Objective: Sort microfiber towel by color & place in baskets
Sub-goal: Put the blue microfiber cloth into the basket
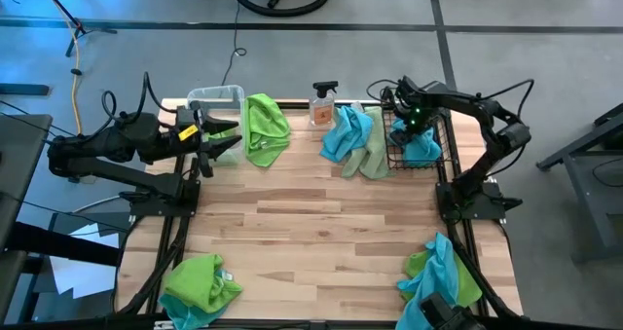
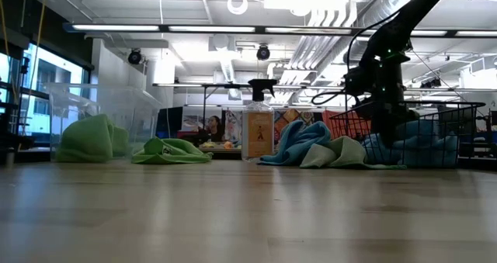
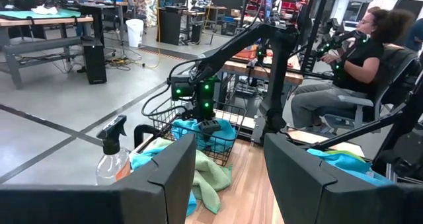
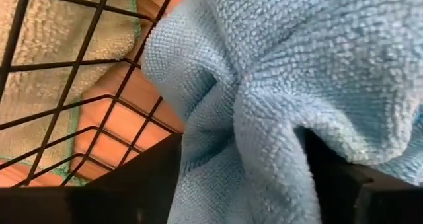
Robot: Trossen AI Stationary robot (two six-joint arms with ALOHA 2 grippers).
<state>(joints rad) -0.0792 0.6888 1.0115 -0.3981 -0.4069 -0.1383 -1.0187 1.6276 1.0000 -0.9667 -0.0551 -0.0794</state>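
The right hand (image 1: 421,133) reaches down into the black wire basket (image 1: 393,145) at the far right of the wooden surface (image 1: 311,223). Its fingers stand apart on either side of a blue towel (image 4: 310,72) lying in the basket. The left hand (image 1: 222,140), fingers parted and empty, hovers beside the clear tub (image 1: 216,98). More green and blue towels lie across the surface.

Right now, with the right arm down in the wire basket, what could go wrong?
The blue towel lies bunched between the right gripper's open fingers, so it may snag and lift back out of the wire basket. The pile beside the basket mixes blue and green, so a grab there may catch both colors.
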